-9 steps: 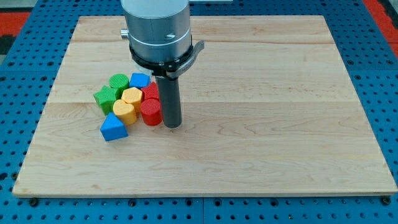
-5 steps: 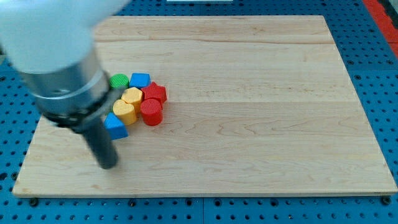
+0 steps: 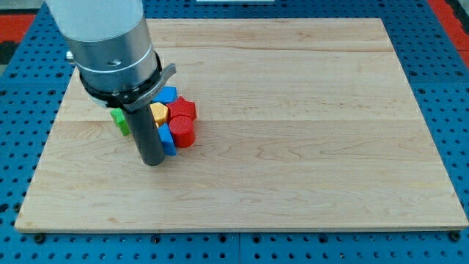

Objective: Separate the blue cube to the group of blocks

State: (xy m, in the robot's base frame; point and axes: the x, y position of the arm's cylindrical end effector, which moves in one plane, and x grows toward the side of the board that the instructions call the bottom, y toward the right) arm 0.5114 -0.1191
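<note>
The blocks sit in a tight cluster at the board's left. The blue cube (image 3: 168, 94) is at the cluster's top, touching a red block (image 3: 184, 110) and a yellow block (image 3: 159, 112). A red cylinder (image 3: 182, 132) lies below them. A blue triangular block (image 3: 168, 139) is pressed against the red cylinder's left. A green block (image 3: 120, 122) shows partly at the rod's left. My tip (image 3: 152, 162) rests on the board just left of and below the blue triangular block, touching it. The arm hides the other blocks of the cluster.
The wooden board (image 3: 308, 147) lies on a blue perforated table (image 3: 15, 147). The arm's grey body (image 3: 110, 44) covers the board's upper left.
My tip moved from right of the cluster round to its lower left, then up and right. The blue triangular block shifted right against the red cylinder.
</note>
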